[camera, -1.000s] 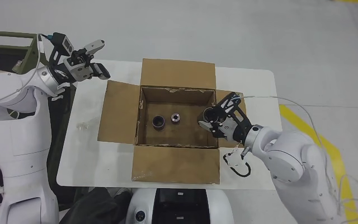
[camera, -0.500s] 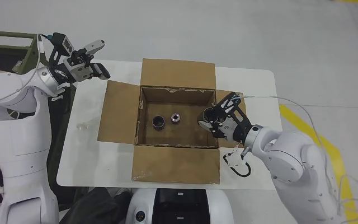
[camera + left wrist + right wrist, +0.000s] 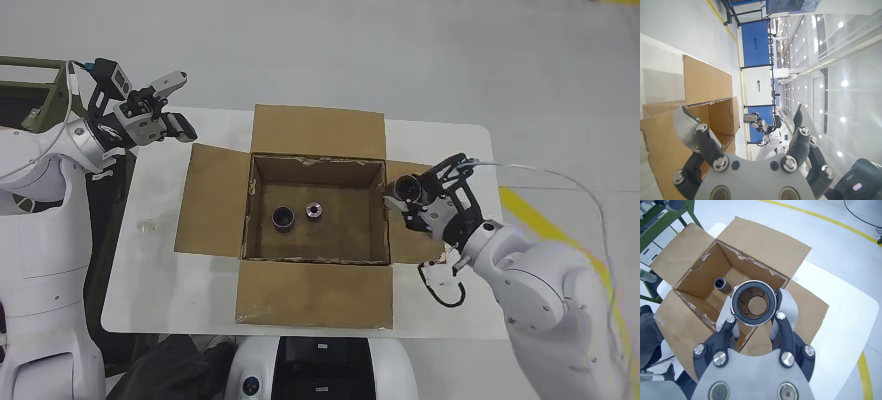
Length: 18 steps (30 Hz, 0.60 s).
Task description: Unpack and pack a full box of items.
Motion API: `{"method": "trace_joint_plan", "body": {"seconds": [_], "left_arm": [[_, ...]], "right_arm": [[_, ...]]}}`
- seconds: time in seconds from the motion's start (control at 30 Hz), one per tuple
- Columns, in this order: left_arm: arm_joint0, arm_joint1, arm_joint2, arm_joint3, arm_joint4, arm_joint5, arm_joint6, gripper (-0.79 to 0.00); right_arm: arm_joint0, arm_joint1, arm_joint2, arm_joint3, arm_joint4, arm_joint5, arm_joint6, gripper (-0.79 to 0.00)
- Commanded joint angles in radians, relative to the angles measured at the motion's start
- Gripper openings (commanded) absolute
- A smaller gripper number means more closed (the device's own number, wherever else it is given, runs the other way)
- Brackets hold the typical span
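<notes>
Box (image 3: pixel 316 290) of brown cardboard sits in the middle of the white worktop (image 3: pixel 150 270), with all four flaps folded outward and its inside open to the top view.

At the worktop's far left corner, the left end effector (image 3: pixel 178 100) hangs above the surface, well apart from the box. Its fingers are spread wide and there is nothing between them.

On the floor of the box, toward its left half, stands a dark cylinder (image 3: pixel 283 216) with its hollow end facing up. A smaller metal ring (image 3: pixel 314 211) lies just beside it on the right, not touching it. The right half of the floor is bare cardboard.

Farther right, the right end effector (image 3: pixel 412 190) is over the right-hand flap, next to the edge of the opening. Its two fingers are clamped on the sides of a metal sleeve (image 3: pixel 753 284) with a black rim. The sleeve is held above the level of the box walls, with its hollow bore facing the wrist camera.
</notes>
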<state>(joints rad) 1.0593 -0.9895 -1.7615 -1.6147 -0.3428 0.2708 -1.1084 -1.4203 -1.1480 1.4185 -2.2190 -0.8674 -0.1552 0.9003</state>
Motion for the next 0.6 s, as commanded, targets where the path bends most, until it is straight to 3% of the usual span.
{"method": "trace_joint_plan", "body": {"seconds": [0.0,0.3,0.57], "left_arm": [[0.000,0.000,0.000,0.000,0.000,0.000,0.000,0.000],[0.000,0.000,0.000,0.000,0.000,0.000,0.000,0.000],[0.000,0.000,0.000,0.000,0.000,0.000,0.000,0.000]], "right_arm": [[-0.012,0.003,0.040,0.015,0.018,-0.005,-0.014,-0.785],[-0.079,0.016,0.185,0.111,0.013,-0.050,-0.110,-0.785],[-0.059,0.021,0.244,0.278,0.019,-0.026,-0.179,-0.785]]}}
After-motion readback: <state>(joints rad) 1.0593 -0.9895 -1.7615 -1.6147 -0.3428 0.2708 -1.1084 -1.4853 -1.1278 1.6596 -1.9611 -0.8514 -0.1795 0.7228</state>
